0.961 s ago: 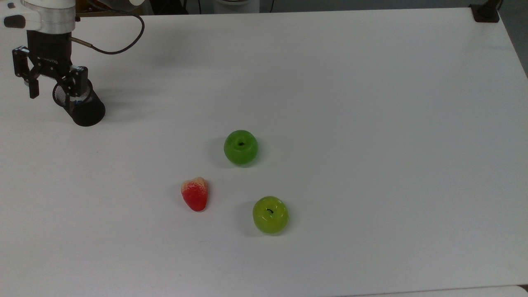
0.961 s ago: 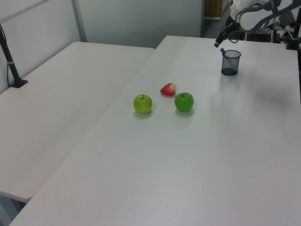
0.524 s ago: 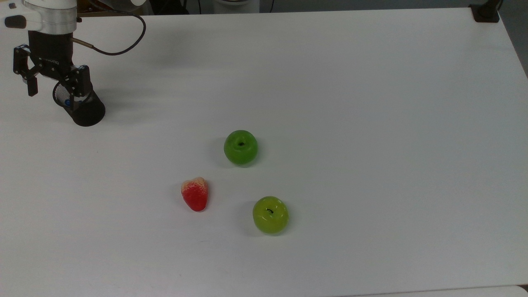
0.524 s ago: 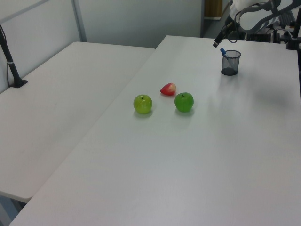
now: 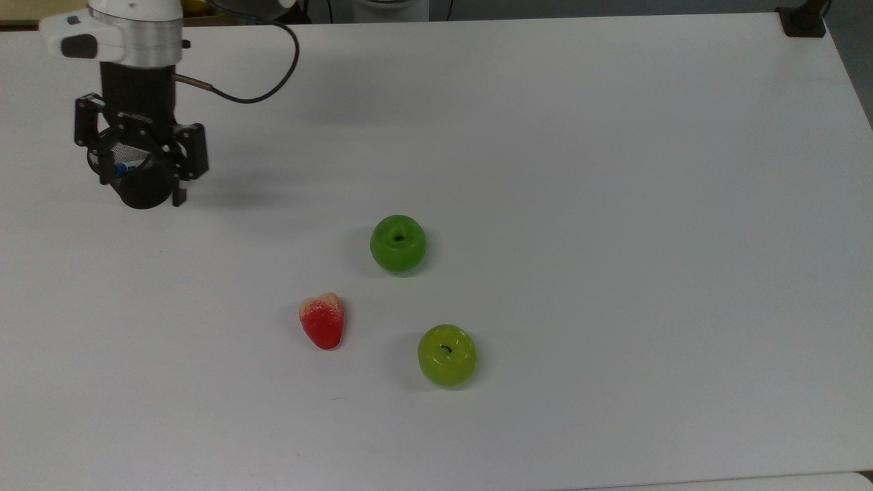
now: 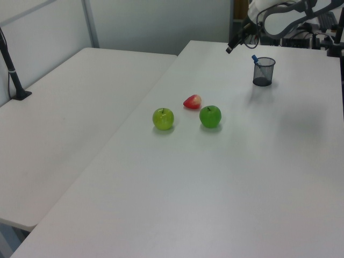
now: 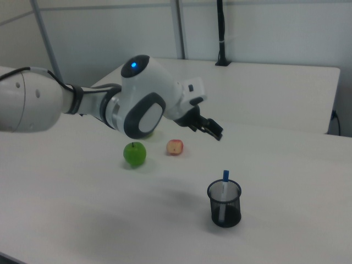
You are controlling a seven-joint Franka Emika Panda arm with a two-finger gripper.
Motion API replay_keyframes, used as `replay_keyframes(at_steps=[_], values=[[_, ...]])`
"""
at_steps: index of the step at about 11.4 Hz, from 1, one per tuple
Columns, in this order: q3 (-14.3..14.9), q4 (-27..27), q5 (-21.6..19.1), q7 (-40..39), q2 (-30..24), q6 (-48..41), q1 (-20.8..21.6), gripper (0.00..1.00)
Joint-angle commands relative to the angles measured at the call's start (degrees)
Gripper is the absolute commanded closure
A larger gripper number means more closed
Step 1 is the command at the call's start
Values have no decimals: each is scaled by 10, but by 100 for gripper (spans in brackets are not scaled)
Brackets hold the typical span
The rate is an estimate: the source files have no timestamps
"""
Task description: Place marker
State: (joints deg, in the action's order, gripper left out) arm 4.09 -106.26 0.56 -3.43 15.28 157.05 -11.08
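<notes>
Below my hand, and a little off to one side of it, the marker stands tilted in the black mesh cup, its blue end poking above the rim. My fingers are spread and grasp nothing. What has changed in the last second is my position: I was hanging close over the cup, and now I have lifted and drifted away, toward the top view's right, so that in the left view my hand sits up and to the left view's left of the cup, well clear of the rim. The marker has not shifted with me; it leans against the cup wall exactly as it did a second ago. From that I judge the placing is done and I am simply backing out. The two green apples and the strawberry lie untouched on the worktop, well apart from my hand, toward the middle. The only risk I see is clipping the cup if I dip again.
</notes>
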Motion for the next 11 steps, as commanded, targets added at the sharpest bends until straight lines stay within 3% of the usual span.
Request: replay_keyframes(at_steps=[1,6,9,11], values=[[3,76,1,8,-14,-192,49,0],[5,99,28,10,-69,-427,154,0],[5,107,31,18,-119,-565,195,0],[6,107,35,28,-145,-608,208,0]])
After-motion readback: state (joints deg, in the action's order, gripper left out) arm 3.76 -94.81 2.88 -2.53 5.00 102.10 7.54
